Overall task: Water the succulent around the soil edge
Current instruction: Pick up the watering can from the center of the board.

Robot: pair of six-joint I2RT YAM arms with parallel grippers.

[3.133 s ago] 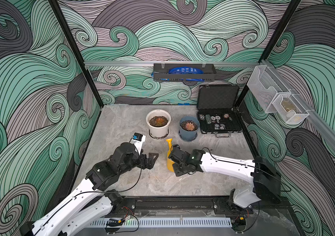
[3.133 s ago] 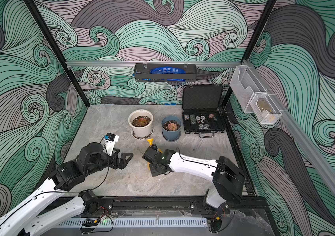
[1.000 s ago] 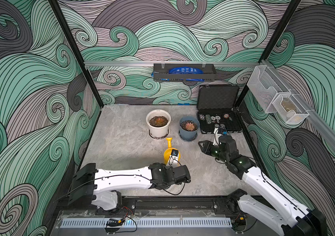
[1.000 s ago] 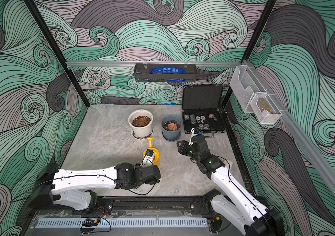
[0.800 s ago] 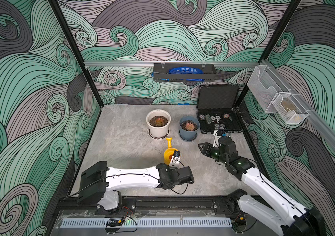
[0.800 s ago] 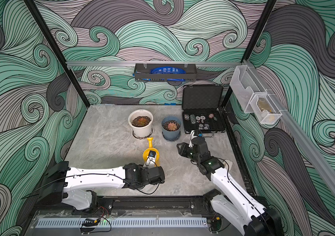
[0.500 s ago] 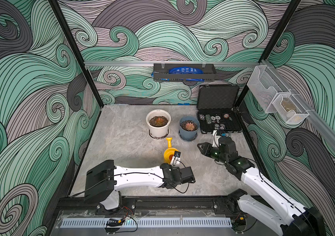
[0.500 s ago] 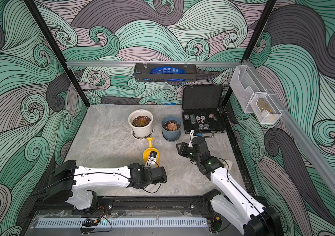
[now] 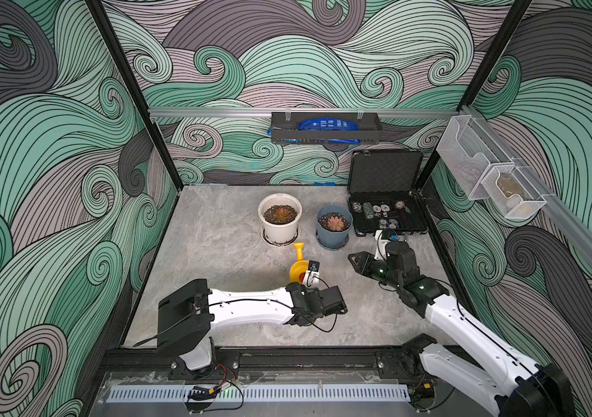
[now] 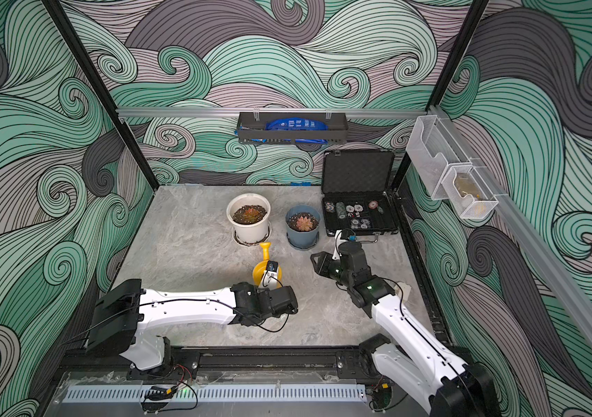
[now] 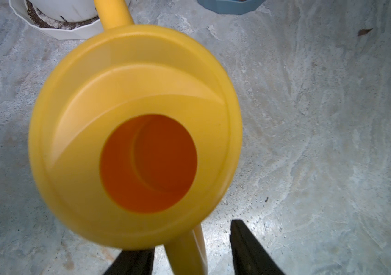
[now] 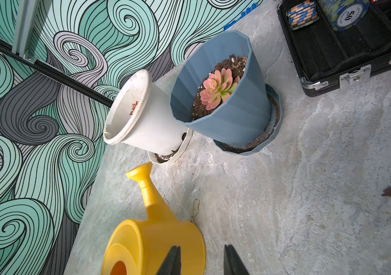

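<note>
- Now the left pincer (image 11: 189, 238) straddles the handle (image 11: 186, 252) of the yellow watering can (image 11: 132, 133). Its jaws are apart with a gap on one side, so it isn't clamped yet.
- It should centre on the handle and grip close to the body, so the can won't swing on the lift.
- Succulent (image 9: 280, 213) sits in the white pot (image 9: 278, 233) at the rear of the counter (image 9: 215, 252), just past the spout (image 9: 299, 252). The soil edge (image 9: 270, 216) rings it.
- Right pincer (image 12: 201, 260) is apart and empty, near the can.
- Lift level and tilt only once over the rim.

The grey marbled table (image 9: 215, 252) bears a saucered white pot (image 9: 280, 227) and blue-grey pot (image 9: 334, 234) far centre, an open black case (image 9: 388, 220) far right, and a yellow watering can (image 9: 299, 269) nearer.
</note>
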